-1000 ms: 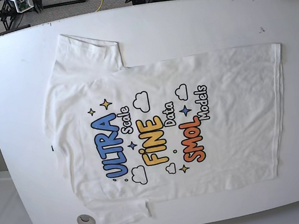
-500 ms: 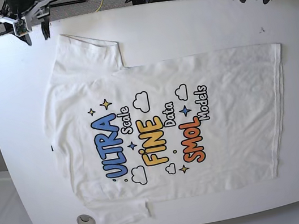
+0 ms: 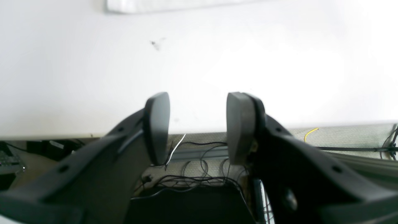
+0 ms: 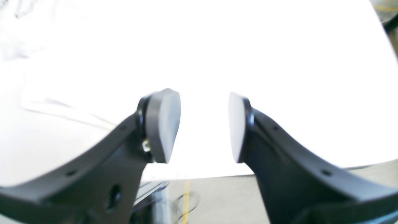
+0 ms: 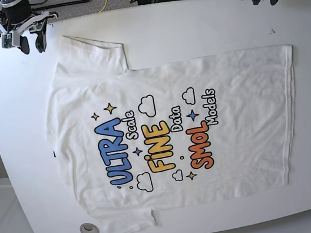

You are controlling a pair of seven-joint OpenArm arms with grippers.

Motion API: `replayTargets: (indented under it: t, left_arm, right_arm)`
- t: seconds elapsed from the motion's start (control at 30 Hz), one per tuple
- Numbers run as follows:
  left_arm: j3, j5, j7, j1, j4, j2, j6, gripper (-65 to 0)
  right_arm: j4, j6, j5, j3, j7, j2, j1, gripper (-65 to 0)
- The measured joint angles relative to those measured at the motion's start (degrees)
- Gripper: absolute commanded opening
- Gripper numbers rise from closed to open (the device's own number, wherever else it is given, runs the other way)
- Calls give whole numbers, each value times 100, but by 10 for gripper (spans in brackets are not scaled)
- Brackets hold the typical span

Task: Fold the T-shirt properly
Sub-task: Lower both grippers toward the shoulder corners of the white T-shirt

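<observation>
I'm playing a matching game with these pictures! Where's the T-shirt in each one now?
Base view: the T-shirt lies flat across the middle of the table.
Left wrist view: only a strip of its edge shows, at the top, left of centre.
Right wrist view: it's washed out by glare, but a sleeve opening shows at the left, beside the jaws.
Landmark: the table's edge nearest the arms shows in all three.
</observation>
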Motion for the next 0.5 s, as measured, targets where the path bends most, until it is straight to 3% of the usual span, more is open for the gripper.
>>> replayTargets:
  t: [0.1,0.23,0.5]
  left_arm:
    - [-282,-39,129,-232,13,-39,-87,-307]
    - [-459,-33,205,-470,109,-151,20,-286]
    - [-514,70,737,-852,264,-208,-293,-273]
  right_arm:
    - [11,457,72,201,-636,-52,107,-372]
    - [11,490,-87,190,-957,-55,203,-368]
    - [-17,586,-380,39,-1231,-74,476,-364]
